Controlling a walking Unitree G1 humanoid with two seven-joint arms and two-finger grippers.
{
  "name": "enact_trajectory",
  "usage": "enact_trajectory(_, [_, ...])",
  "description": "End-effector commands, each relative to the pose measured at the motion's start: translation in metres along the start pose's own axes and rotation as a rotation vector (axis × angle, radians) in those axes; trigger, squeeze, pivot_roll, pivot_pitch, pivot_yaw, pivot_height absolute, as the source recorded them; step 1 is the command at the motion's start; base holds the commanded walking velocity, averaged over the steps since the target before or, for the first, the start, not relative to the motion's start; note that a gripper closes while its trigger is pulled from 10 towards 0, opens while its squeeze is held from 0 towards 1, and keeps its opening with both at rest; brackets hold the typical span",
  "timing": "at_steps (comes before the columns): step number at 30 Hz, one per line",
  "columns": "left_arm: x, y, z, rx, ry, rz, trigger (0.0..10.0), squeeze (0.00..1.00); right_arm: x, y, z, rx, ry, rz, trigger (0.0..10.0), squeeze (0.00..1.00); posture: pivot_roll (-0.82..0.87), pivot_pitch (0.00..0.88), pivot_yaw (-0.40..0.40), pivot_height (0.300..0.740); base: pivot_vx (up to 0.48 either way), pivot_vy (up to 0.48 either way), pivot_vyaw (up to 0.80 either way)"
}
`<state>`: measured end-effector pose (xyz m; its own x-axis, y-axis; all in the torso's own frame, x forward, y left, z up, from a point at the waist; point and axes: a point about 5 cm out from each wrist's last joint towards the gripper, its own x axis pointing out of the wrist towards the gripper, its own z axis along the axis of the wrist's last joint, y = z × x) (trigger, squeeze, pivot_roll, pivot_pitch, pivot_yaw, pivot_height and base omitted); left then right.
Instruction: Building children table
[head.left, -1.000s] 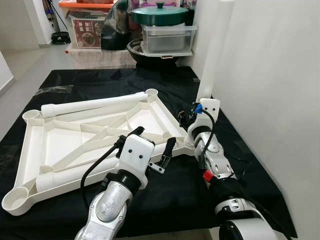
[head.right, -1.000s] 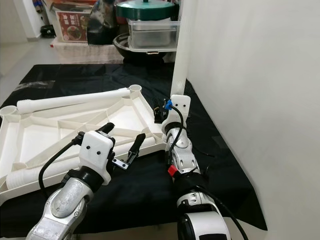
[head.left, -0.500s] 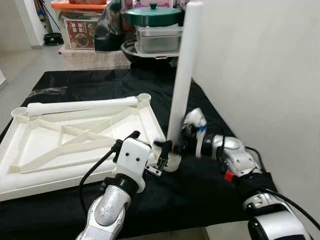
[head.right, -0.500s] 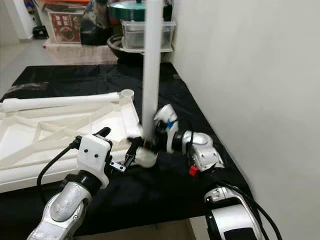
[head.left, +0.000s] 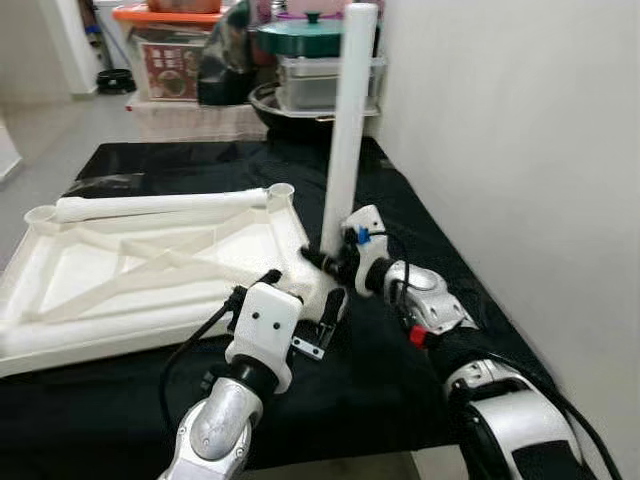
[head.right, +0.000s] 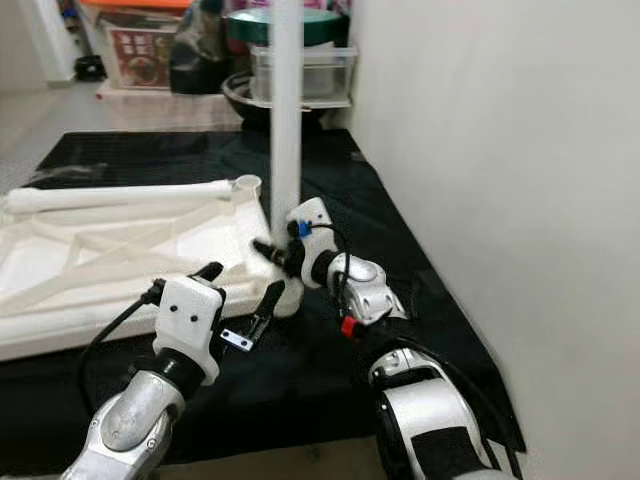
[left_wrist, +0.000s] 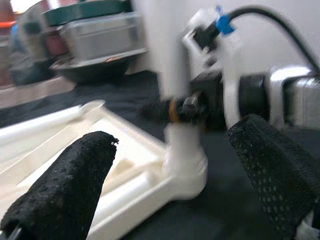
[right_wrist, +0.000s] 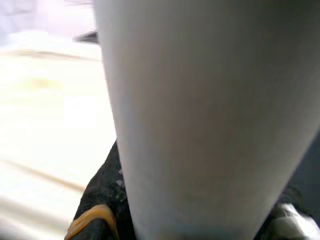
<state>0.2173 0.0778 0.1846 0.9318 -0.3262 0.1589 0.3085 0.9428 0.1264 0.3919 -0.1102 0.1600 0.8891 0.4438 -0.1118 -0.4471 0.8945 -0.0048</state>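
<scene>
Tabletop (head.left: 150, 270): white moulded plastic, lying underside up on a black cloth (head.left: 400, 210). Ribbed with diagonal braces; a round socket at each corner.

Leg (head.left: 345, 130): white plastic tube, smooth, long axis upright, foot at the near-right corner socket (left_wrist: 185, 160). Whether fully seated cannot be told.

Right gripper (head.left: 328, 262): at the leg's base, fingers closed around the tube just above the socket; the right wrist view has the white tube pressed close between dark pads.

Left gripper (head.left: 305, 315): just beside the same corner, on the near side. Fingers (left_wrist: 75, 180) spread wide, textured black pads, holding nothing; socket and leg base lie straight ahead between them in the left wrist view.

Key relation: the leg stands vertical over the socket, so any seating push would run straight down its axis. The right arm has the hold; the left is free for bracing.

Second leg (head.left: 160, 205): same white tube, lying flat along the far edge of the tabletop.

Background: green-lidded pot (head.left: 310, 32) on stacked containers, against a white wall (head.left: 500, 150).
</scene>
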Motion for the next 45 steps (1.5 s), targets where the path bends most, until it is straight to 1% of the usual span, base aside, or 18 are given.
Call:
enact_trajectory(1, [0.000,-0.001,-0.003,-0.007,0.008,0.001,10.0,0.00,-0.006,-0.022,-0.003,0.042,0.021,-0.241,0.0,0.00,0.12,0.000,-0.064,0.740,0.000,0.000,0.00])
enact_trajectory(6, [0.000,-0.001,-0.003,-0.006,0.007,-0.001,10.0,0.00,-0.009,-0.029,-0.006,0.075,0.029,-0.352,0.0,0.00,0.12,0.000,-0.066,0.740,0.000,0.000,0.00])
enact_trajectory(11, [0.000,-0.001,-0.004,-0.002,0.010,-0.002,10.0,0.00,-0.023,-0.034,-0.017,0.132,0.071,-0.742,0.0,0.00,0.12,0.000,-0.068,0.740,0.000,0.000,0.00])
enact_trajectory(14, [0.000,-0.001,-0.004,0.001,0.008,-0.002,10.0,0.00,-0.024,-0.030,-0.018,0.153,0.079,-0.777,0.0,0.00,0.12,0.000,-0.069,0.740,0.000,0.000,0.00])
enact_trajectory(15, [0.000,-0.001,-0.003,0.002,0.007,0.000,10.0,0.00,-0.020,-0.023,-0.011,0.184,0.038,-0.769,10.0,0.00,0.12,0.000,-0.071,0.740,0.000,0.000,0.00])
enact_trajectory(17, [0.001,0.000,-0.003,0.002,0.005,0.003,10.0,0.00,-0.012,-0.011,0.008,0.217,-0.109,-0.669,10.0,0.00,0.12,0.000,-0.071,0.740,0.000,0.000,0.00])
enact_trajectory(18, [0.001,0.000,-0.003,0.002,0.005,0.003,10.0,0.00,-0.010,-0.009,0.017,0.205,-0.174,-0.623,10.0,1.00,0.12,0.000,-0.070,0.740,0.000,0.000,0.00])
enact_trajectory(22, [0.001,0.000,-0.003,0.002,0.005,0.001,10.0,0.00,-0.012,-0.013,0.025,0.140,-0.232,-0.623,10.0,1.00,0.11,0.000,-0.070,0.740,0.000,0.000,0.00])
enact_trajectory(23, [0.001,0.000,-0.003,0.001,0.004,0.001,10.0,0.00,-0.013,-0.016,0.030,0.096,-0.267,-0.610,10.0,0.70,0.12,0.000,-0.071,0.740,0.000,0.000,0.00])
enact_trajectory(24, [0.001,0.000,-0.003,0.002,0.003,0.000,10.0,0.00,-0.012,-0.017,0.034,0.098,-0.295,-0.554,10.0,0.00,0.12,0.000,-0.071,0.740,0.000,0.000,0.00])
enact_trajectory(30, [0.001,0.000,-0.003,0.004,0.001,0.002,10.0,0.00,-0.009,-0.009,0.042,0.152,-0.347,-0.180,10.0,0.00,0.12,0.000,-0.067,0.740,0.000,0.000,0.00])
enact_trajectory(31, [0.001,0.001,-0.002,0.003,-0.001,0.005,10.0,0.00,-0.011,-0.007,0.041,0.163,-0.327,-0.002,10.0,0.00,0.12,0.000,-0.066,0.740,0.000,0.000,0.00])
enact_trajectory(33, [0.001,0.001,-0.002,0.003,-0.001,0.005,10.0,0.00,-0.011,-0.007,0.041,0.163,-0.327,-0.002,10.0,0.00,0.12,0.000,-0.066,0.740,0.000,0.000,0.00])
enact_trajectory(35, [0.002,0.002,-0.002,0.003,-0.002,0.007,10.0,0.00,-0.012,-0.006,0.040,0.169,-0.314,0.116,10.0,0.00,0.12,0.000,-0.066,0.740,0.000,0.000,0.00])
enact_trajectory(37, [0.002,0.002,-0.002,0.007,-0.003,0.009,10.0,0.00,-0.018,-0.001,0.033,0.142,-0.231,0.425,10.0,0.00,0.12,0.000,-0.071,0.740,0.000,0.000,0.00])
enact_trajectory(41, [0.002,0.002,-0.001,0.008,-0.004,0.009,10.0,0.00,-0.021,0.002,0.029,0.127,-0.193,0.523,10.0,0.00,0.13,0.000,-0.073,0.740,0.000,0.000,0.00])
enact_trajectory(44, [0.002,0.003,0.000,0.012,-0.006,0.014,10.0,0.00,-0.027,0.015,0.021,0.083,-0.114,0.783,10.0,0.00,0.14,0.000,-0.077,0.740,0.000,0.000,0.00])
enact_trajectory(45, [0.002,0.003,0.000,0.012,-0.006,0.014,10.0,0.00,-0.027,0.015,0.021,0.083,-0.114,0.783,10.0,0.00,0.14,0.000,-0.077,0.740,0.000,0.000,0.00])
